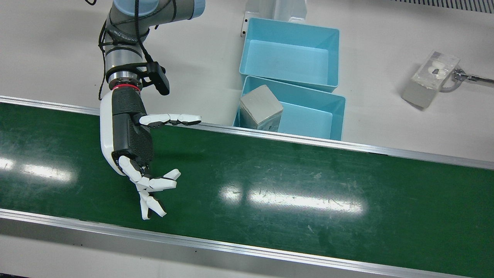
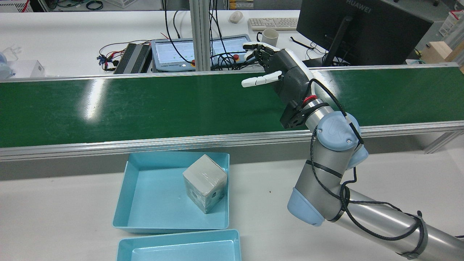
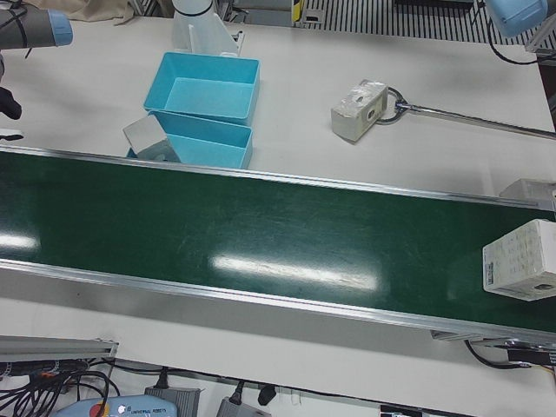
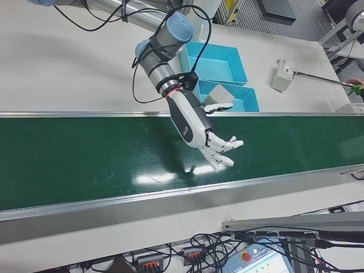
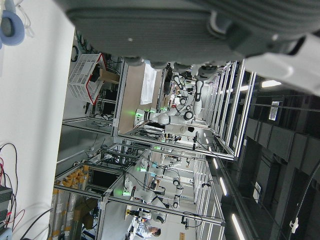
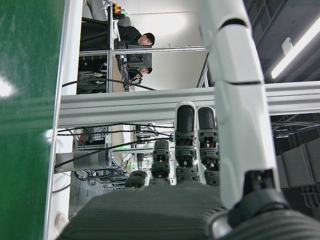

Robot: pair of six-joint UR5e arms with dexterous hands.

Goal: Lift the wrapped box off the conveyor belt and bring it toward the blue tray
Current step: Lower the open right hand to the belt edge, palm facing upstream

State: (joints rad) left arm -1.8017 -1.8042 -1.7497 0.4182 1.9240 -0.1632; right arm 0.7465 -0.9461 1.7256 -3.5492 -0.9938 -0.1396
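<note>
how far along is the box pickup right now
Done: one wrapped box already sits in the near blue tray. In hand: nothing; the right hand hovers open over the belt. Left: another box rides the belt's far end, unpicked.

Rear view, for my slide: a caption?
Open right hand over the belt; box sits in the tray.

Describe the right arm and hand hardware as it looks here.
Right arm: silver-grey tubes, pale blue joint caps, black cable tied alongside. A red ring at the wrist, beside a small black camera. Right hand: white shell, black ribbed palm, white fingers with black joints.
</note>
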